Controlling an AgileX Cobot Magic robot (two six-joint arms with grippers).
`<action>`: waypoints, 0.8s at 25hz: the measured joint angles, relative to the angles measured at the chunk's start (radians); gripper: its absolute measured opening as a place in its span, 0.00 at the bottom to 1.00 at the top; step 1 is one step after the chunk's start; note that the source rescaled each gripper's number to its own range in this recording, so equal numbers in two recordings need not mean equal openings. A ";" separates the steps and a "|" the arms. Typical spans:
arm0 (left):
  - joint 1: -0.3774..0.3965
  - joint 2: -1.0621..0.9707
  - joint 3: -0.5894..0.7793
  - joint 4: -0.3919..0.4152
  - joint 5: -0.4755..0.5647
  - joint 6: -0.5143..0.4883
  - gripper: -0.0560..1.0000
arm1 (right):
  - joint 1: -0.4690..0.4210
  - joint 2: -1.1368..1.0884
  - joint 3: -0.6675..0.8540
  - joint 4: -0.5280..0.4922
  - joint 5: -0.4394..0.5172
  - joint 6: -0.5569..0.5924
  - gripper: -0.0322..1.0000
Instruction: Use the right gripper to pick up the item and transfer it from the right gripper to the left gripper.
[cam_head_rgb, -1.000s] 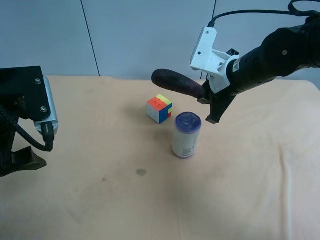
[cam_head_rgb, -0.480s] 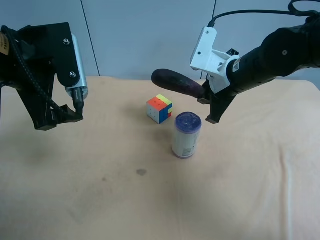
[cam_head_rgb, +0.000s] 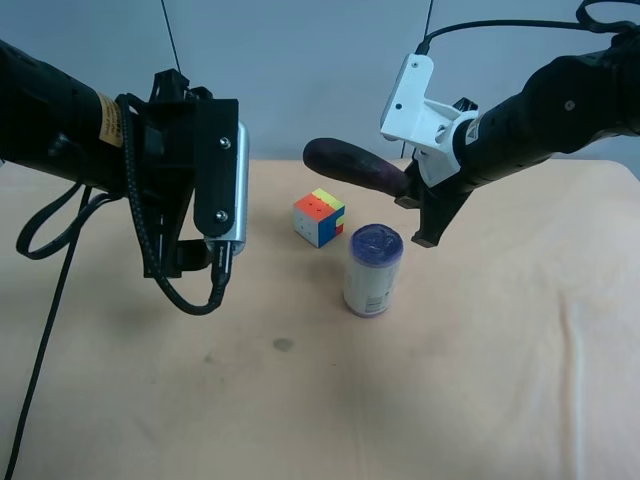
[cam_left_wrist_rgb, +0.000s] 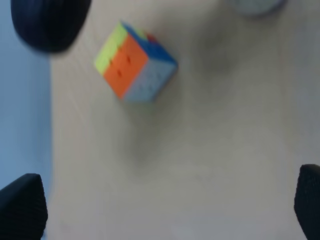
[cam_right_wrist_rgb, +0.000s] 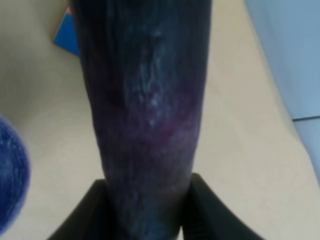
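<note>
Right tool (cam_head_rgb: 412, 195) clamps the eggplant (cam_head_rgb: 350, 165) above the bench (cam_head_rgb: 480, 380) near its far edge; the can (cam_head_rgb: 373, 270) label is unreadable; only the left wrist view shows the left tool (cam_left_wrist_rgb: 162, 205) spread wide, empty.

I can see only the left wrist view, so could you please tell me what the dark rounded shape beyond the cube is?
Observer: That is the free end of the eggplant. The exterior high view shows it held in the air, above and behind the puzzle cube.
Operator: Thank you. Is the right gripper closed on it?
Observer: Yes. The right wrist view shows the right gripper shut on it, one finger against each side.
Operator: And the grey edge at my frame's border?
Observer: That is the purple-lidded can, standing upright beside the cube, not touching it.
</note>
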 joint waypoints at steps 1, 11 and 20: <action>-0.004 0.007 0.000 0.000 -0.021 0.010 1.00 | 0.000 0.000 0.000 0.000 0.000 0.000 0.03; -0.010 0.050 0.000 0.000 -0.277 0.043 1.00 | 0.000 0.000 0.000 0.000 -0.001 0.000 0.03; -0.010 0.145 -0.039 0.000 -0.344 0.071 1.00 | 0.000 0.000 0.000 0.000 -0.003 0.000 0.03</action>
